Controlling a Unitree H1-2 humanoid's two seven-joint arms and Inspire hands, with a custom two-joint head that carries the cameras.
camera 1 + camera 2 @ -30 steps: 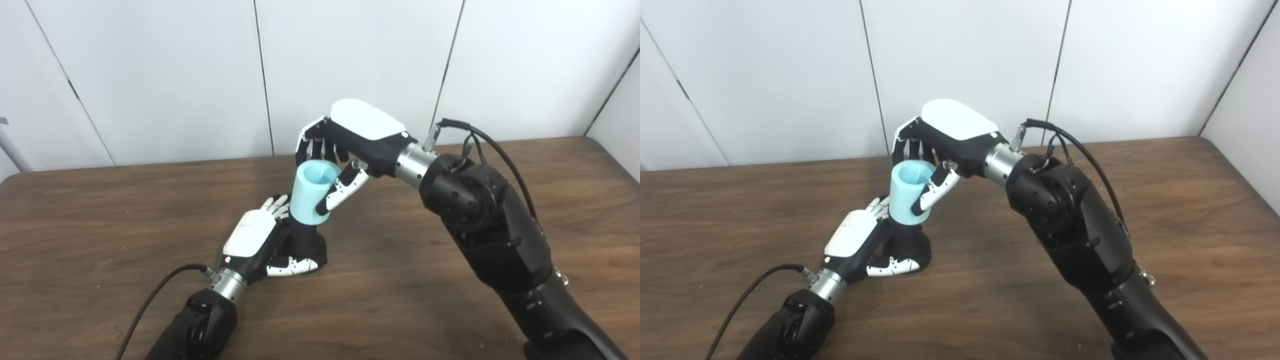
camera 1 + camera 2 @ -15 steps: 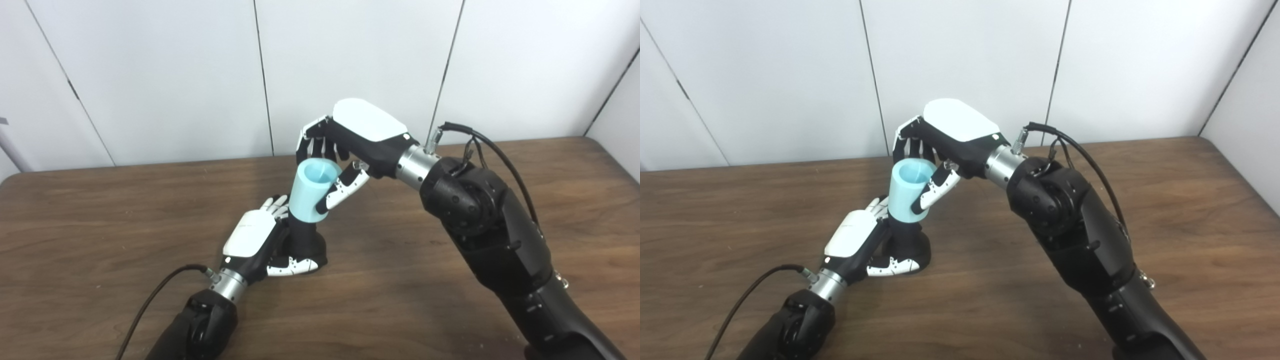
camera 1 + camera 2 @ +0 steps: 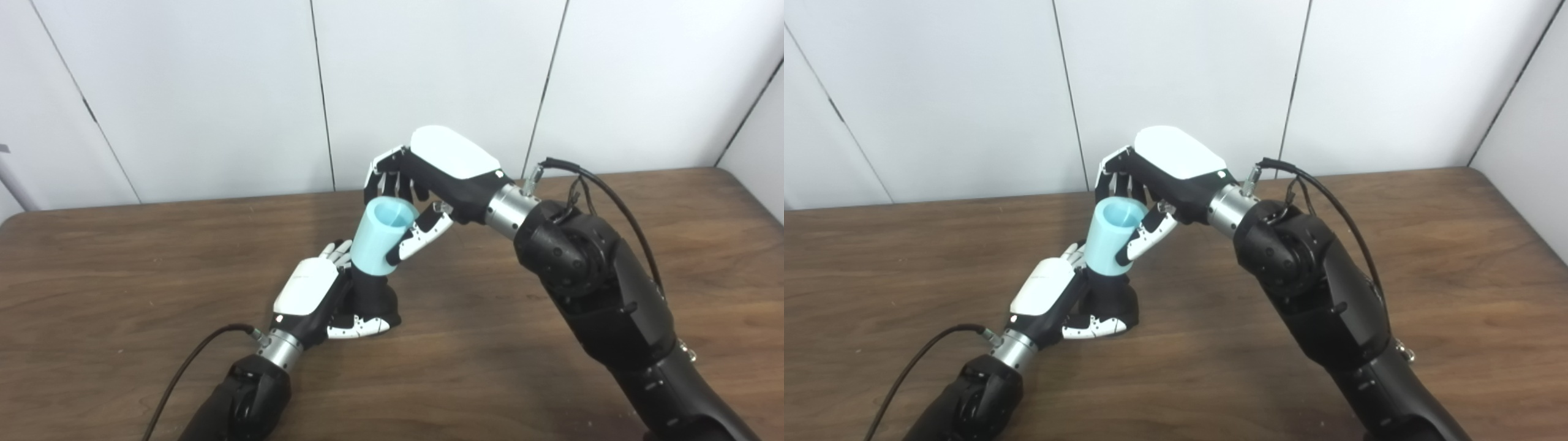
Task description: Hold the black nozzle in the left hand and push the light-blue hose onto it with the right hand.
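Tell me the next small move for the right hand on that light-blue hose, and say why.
Probably straighten the light-blue hose and press it down along the black nozzle. The right hand grips it near its open top, it leans to the right, and the nozzle's neck shows below it. The left hand steadies the base on the table.

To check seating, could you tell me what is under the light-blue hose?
The black nozzle, gripped by the left hand, stands beneath the light-blue hose; its tip is hidden inside.

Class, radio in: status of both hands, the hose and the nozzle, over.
Left hand shut on black nozzle, base on wooden table. Right hand shut on light-blue hose, seated over nozzle top, tilted. Nothing in the way.
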